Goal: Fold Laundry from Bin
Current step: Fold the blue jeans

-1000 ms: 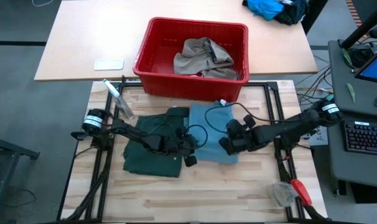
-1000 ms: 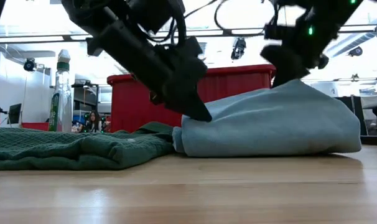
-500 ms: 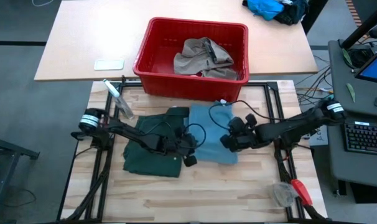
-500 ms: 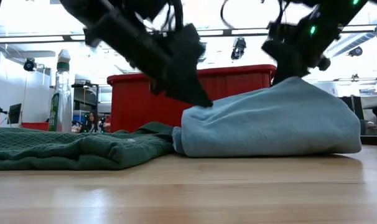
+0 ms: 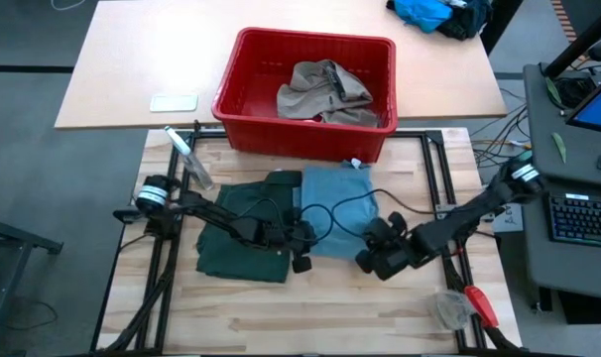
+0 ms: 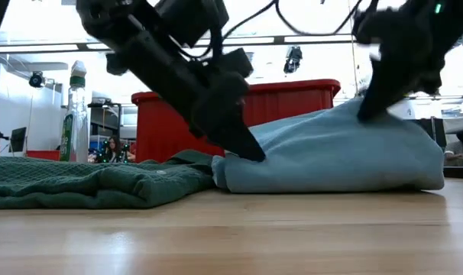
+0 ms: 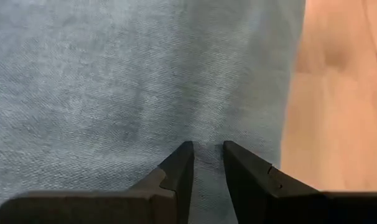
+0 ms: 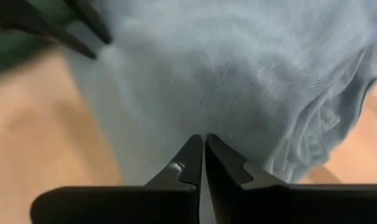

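Observation:
The red bin (image 5: 243, 111) stands on the far table with a khaki piece (image 5: 325, 91) lying inside it. Dark green shorts (image 5: 236, 250) lie flat on the near table's left. Beside them on the right lie the folded light blue denim trousers (image 5: 342, 198). My left gripper (image 5: 302, 256) is at the trousers' near left edge, its fingers a narrow gap apart. My right gripper (image 5: 372, 260) is shut at the trousers' near right corner. My left gripper has the denim's left edge (image 7: 204, 134) between its fingertips, and a crease runs up from the gap. The fingers slant down from the table's left (image 6: 253, 155). How many layers they have cannot be told. The trousers lie on the table. My right gripper rests its shut fingertips (image 8: 195, 149) on the denim's upper surface (image 6: 354, 126) near the near right corner. It slants down from the table's right side. The trousers lie on the table under it.
A clear bottle (image 5: 186, 157) stands at the table's far left corner. A red-handled tool and a clear bag (image 5: 464, 305) lie at the near right. A bright blue cloth heap (image 5: 427, 12) and a white slab (image 5: 174, 102) sit on the far table.
My right gripper has slid toward the table's near edge along the denim's right side and has turned, staying shut. My left gripper rose a little and came down again at the denim's left edge. The trousers have stayed where they were.

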{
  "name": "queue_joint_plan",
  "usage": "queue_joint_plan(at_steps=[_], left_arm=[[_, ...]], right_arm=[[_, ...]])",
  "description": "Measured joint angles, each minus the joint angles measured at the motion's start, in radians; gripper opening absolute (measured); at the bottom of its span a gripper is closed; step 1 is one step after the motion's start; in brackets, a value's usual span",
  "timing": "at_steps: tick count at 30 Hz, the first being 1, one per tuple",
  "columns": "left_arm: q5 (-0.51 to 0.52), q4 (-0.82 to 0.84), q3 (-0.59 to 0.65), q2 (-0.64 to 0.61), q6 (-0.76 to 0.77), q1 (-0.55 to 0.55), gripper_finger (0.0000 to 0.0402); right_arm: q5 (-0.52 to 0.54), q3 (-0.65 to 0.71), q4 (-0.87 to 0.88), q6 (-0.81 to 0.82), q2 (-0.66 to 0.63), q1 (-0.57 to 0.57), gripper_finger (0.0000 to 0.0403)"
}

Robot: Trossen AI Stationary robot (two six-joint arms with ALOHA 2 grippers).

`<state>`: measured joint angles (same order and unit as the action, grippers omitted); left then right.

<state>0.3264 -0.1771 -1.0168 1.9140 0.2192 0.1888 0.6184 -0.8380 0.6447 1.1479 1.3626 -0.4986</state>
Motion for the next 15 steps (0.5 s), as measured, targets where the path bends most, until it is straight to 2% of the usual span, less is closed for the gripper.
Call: queue_joint_plan(at_steps=[3,9,15], left_arm=[[-0.005,-0.025,0.000,0.038,0.034,-0.002,0.0075],[-0.111,-0.027,-0.006,0.070,0.106,0.041,0.0075],[-0.238,-0.006,-0.004,0.055,0.143,0.146,0.0075]], right_arm=[[-0.025,0.008,-0.002,0.049,0.094,0.020,0.0012],[-0.149,0.006,-0.054,0.091,0.266,0.008,0.0012],[-0.249,-0.019,-0.119,0.166,0.310,-0.094,0.0012]])
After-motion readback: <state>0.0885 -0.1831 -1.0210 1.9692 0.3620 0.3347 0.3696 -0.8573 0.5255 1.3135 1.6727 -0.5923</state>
